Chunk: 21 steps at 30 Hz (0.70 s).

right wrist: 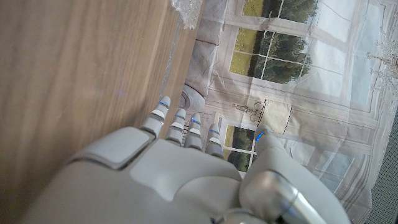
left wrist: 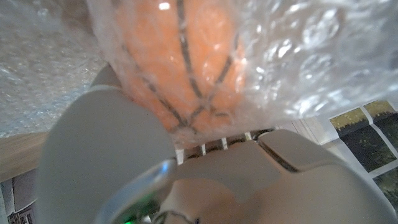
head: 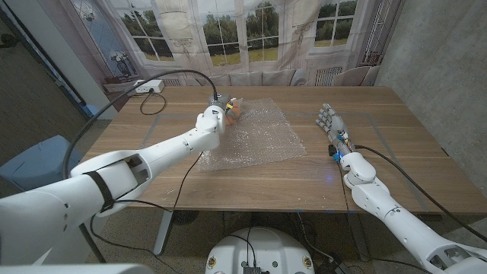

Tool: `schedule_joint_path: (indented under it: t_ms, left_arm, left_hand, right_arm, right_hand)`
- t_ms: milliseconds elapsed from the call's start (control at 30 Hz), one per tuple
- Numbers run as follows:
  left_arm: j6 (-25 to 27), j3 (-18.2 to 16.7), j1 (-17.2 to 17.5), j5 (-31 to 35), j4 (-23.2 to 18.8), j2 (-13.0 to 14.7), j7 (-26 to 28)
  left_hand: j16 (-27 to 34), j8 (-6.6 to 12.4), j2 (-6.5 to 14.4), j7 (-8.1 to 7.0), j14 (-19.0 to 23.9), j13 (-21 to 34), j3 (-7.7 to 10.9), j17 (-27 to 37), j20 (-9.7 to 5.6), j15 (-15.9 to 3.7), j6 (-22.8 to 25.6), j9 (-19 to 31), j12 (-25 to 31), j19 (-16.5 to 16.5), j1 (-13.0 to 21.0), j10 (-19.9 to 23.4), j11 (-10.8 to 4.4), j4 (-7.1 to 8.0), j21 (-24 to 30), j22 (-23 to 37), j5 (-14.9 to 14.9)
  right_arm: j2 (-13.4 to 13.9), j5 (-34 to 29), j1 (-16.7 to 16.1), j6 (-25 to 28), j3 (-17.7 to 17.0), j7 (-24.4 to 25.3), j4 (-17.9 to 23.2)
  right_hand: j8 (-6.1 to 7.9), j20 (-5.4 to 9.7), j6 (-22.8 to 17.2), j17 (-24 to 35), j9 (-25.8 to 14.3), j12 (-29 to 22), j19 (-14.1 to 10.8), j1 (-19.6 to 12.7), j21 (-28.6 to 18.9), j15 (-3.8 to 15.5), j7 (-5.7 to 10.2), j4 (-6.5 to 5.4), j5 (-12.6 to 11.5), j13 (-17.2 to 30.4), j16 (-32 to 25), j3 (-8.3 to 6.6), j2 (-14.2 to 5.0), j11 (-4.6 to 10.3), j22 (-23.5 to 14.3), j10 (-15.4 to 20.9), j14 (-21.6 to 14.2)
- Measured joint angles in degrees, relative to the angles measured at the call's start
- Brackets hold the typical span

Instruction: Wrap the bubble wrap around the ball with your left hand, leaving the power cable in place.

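Note:
A small orange ball with black seams sits at the far left corner of the clear bubble wrap sheet on the wooden table. My left hand grips the ball through a fold of the wrap. In the left wrist view the ball fills the space just beyond my left hand, with bubble wrap drawn over it. My right hand hovers apart above the table to the right of the sheet, fingers straight and holding nothing; the right wrist view shows my right hand the same way.
A white power strip lies at the table's far left corner, and a black cable arcs from my left arm towards my left wrist. A blue chair stands left of the table. A corner of the bubble wrap lies to the left of my right hand.

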State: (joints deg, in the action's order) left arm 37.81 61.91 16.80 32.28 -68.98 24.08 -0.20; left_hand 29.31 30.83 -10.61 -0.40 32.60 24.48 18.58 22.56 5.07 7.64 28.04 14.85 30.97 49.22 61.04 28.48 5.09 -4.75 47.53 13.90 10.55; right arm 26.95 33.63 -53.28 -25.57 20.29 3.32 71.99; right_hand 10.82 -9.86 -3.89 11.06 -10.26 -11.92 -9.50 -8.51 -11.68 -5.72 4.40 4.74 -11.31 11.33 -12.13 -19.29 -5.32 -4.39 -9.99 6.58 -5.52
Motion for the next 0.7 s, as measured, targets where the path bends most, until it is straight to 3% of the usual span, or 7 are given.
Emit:
schedule_joint_path:
  t_ms: [33,167,233,333,467,533,700]
  left_arm:
    - [-1.83,-0.4,0.38,-0.47,0.01,0.01,6.54]
    - [-2.8,-1.88,1.77,-1.12,-0.42,0.25,9.49]
    - [-3.77,-2.84,2.47,-1.82,-0.79,0.37,12.48]
    - [-3.77,-4.22,3.35,-1.82,-1.43,0.4,12.48]
    - [-5.31,-6.15,4.44,-3.39,-2.02,0.06,18.03]
    - [-5.96,-7.18,4.95,-4.26,-2.34,-0.33,20.48]
    - [-7.08,-9.2,5.62,-5.4,-2.98,-1.39,24.24]
  left_hand:
    - [0.26,0.0,0.0,-0.15,0.24,0.17,0.0,0.39,-0.6,0.04,0.21,-0.09,0.0,0.6,0.0,0.48,-0.1,0.0,0.11,0.03,-0.06]
    - [1.16,0.0,-0.84,0.13,1.58,0.64,0.0,1.77,-0.61,-0.04,3.24,-0.39,0.0,0.61,0.84,2.71,-0.14,0.0,1.06,0.27,-0.43]
    - [1.27,0.0,-0.82,0.08,3.81,1.04,-0.01,2.43,-2.05,-0.1,4.1,-0.52,0.0,2.05,0.82,4.81,-0.28,-0.01,1.23,0.23,-0.43]
    - [1.76,-0.02,-1.22,0.09,4.29,1.42,-0.01,3.04,-2.54,0.02,6.87,-0.67,-0.01,2.55,1.22,6.38,-0.33,-0.01,1.8,0.19,-0.44]
    - [1.92,-0.15,-1.27,0.02,5.73,1.94,-0.02,4.31,-2.55,-0.03,7.48,-0.8,-0.02,2.56,1.27,7.56,-0.33,-0.02,2.66,0.35,-0.44]
    - [1.93,-0.43,-1.28,0.11,8.86,1.95,-0.02,4.64,-5.1,0.04,11.4,-0.92,-0.08,5.14,1.27,10.71,-0.29,-0.03,2.86,0.51,-0.64]
    - [2.44,-0.57,-1.28,0.11,8.99,2.0,-0.02,4.68,-5.1,0.04,11.59,-0.99,-0.24,5.14,1.27,10.85,-0.41,-0.03,3.23,0.33,-0.77]
  right_arm:
    - [0.16,-0.02,0.02,0.03,0.04,0.03,0.18]
    - [0.21,-0.09,0.12,0.13,0.07,0.06,0.2]
    - [0.27,-0.13,0.26,0.21,0.14,0.04,0.21]
    - [0.27,-0.13,0.26,0.32,0.14,-0.21,0.21]
    - [0.3,0.1,0.66,0.4,0.34,-1.1,0.21]
    - [0.27,0.4,0.82,0.4,0.38,-1.54,0.21]
    - [0.19,0.58,0.94,0.04,0.46,-2.26,0.48]
  right_hand:
    - [0.0,0.0,0.0,0.0,0.0,0.0,0.0,0.0,0.0,0.0,0.0,0.0,0.0,0.0,0.0,0.0,0.0,-0.02,0.0,0.02,0.0]
    - [0.0,0.0,0.0,0.0,0.0,0.0,0.0,0.0,0.0,0.0,0.0,0.0,0.0,0.0,0.0,0.0,0.0,-0.21,0.0,0.21,0.0]
    - [0.0,0.0,0.0,0.0,0.0,0.0,0.0,0.0,0.0,0.0,0.0,0.0,0.0,0.0,0.0,0.0,0.0,-0.21,0.0,0.21,0.0]
    - [0.06,0.28,-0.25,-0.04,0.0,0.0,-0.28,-0.01,0.0,0.15,-0.22,0.0,0.0,0.0,0.0,0.0,0.0,-0.22,0.0,0.21,-0.12]
    - [0.95,2.17,-3.72,-0.31,0.0,0.0,-1.4,-2.35,0.0,3.02,-0.5,0.72,0.0,-0.15,0.0,-2.37,-2.35,-0.21,0.0,2.3,-0.91]
    - [1.05,3.7,-5.58,-0.42,0.0,-0.36,-1.95,-4.5,-0.1,4.64,-0.4,1.29,0.0,-0.16,0.0,-4.42,-3.31,0.64,0.0,3.52,-1.54]
    - [1.27,6.18,-8.21,-0.42,0.0,-0.45,-3.49,-8.02,-0.23,6.06,0.01,1.5,0.31,-0.15,0.0,-7.39,-4.49,1.48,0.0,5.78,-2.96]
